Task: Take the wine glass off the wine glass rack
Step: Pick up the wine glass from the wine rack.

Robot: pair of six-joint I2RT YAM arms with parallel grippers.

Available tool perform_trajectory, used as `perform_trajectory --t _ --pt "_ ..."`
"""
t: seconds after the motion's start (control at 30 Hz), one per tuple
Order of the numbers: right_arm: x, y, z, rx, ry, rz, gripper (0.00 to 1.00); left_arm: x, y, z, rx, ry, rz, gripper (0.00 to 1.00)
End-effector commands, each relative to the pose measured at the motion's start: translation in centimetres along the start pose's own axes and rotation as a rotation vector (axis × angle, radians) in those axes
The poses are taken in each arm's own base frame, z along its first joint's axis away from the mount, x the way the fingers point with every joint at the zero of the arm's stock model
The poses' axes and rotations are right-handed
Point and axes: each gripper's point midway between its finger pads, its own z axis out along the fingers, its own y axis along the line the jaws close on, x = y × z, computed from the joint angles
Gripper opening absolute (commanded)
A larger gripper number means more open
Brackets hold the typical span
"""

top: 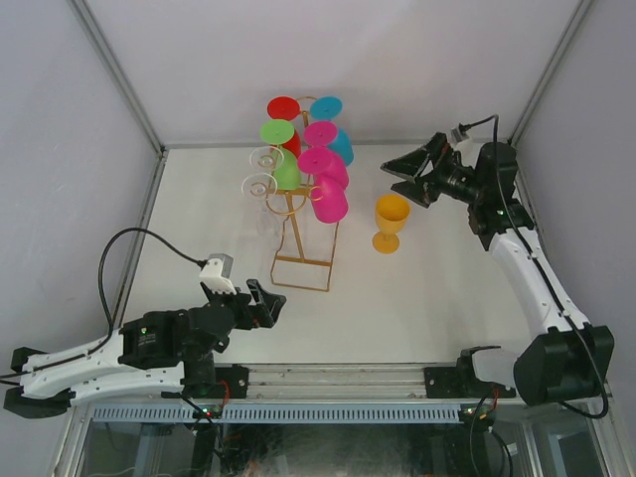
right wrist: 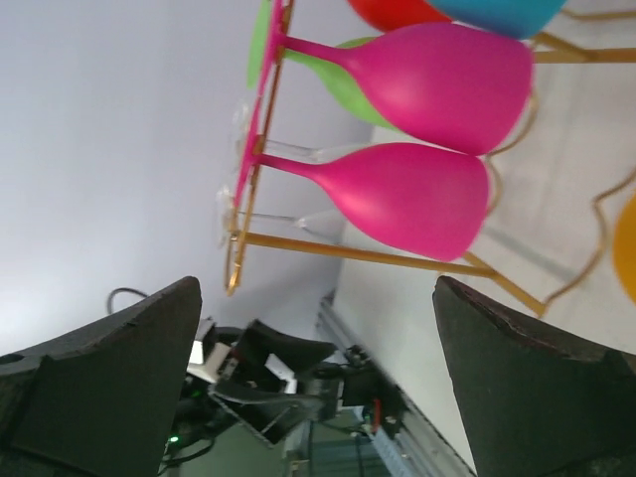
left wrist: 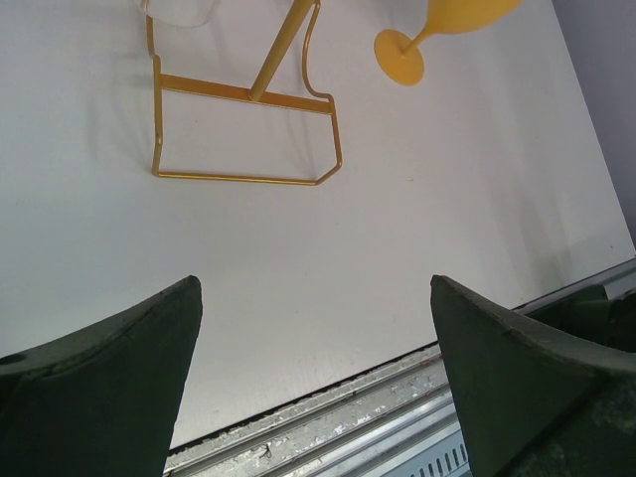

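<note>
The yellow wine glass (top: 391, 221) stands upright on the white bench (top: 437, 298), just right of the gold wine glass rack (top: 301, 260) and off its hooks. The rack carries coloured glasses (top: 323, 164) and what may be two clear glasses (top: 264, 157) on its left. The right claw (top: 402, 176) hovers near the yellow glass on its far side, spread wide and empty. The left claw (left wrist: 315, 285) sits low by the bench's front edge, equally wide.

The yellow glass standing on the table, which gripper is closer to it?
Right. The right gripper hangs just behind the yellow glass; the left gripper is far off, past the rack, near the table's front edge.
</note>
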Motion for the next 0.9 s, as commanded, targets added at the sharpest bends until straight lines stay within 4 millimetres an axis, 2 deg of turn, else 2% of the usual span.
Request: perform_trajectory --t 0.0,0.23,0.4,0.67,0.77,0.87 --pt "-0.8 5.7 0.1 -0.205 0.024 0.027 1.00 -1.2 -1.0 -0.2 0.032 -0.029 -0.045 1.00" --pt "-0.8 5.0 2.6 -0.149 -0.034 0.035 0.99 -1.0 -0.9 -0.2 0.030 -0.026 -0.047 1.00" --pt "-0.9 5.3 4.3 -0.147 -0.053 0.076 0.88 -0.9 -0.9 -0.2 0.031 -0.024 -0.050 1.00" --pt "0.3 6.1 8.0 -0.079 -0.032 0.069 0.76 -1.0 -0.9 -0.2 0.030 -0.027 -0.052 1.00" --pt "0.1 6.1 8.8 -0.047 -0.053 0.070 0.66 -1.0 -0.8 -0.2 0.030 -0.026 -0.052 1.00" --pt "-0.1 5.9 9.4 -0.012 -0.078 0.071 0.63 -1.0 -0.7 -0.3 0.029 -0.027 -0.056 1.00"
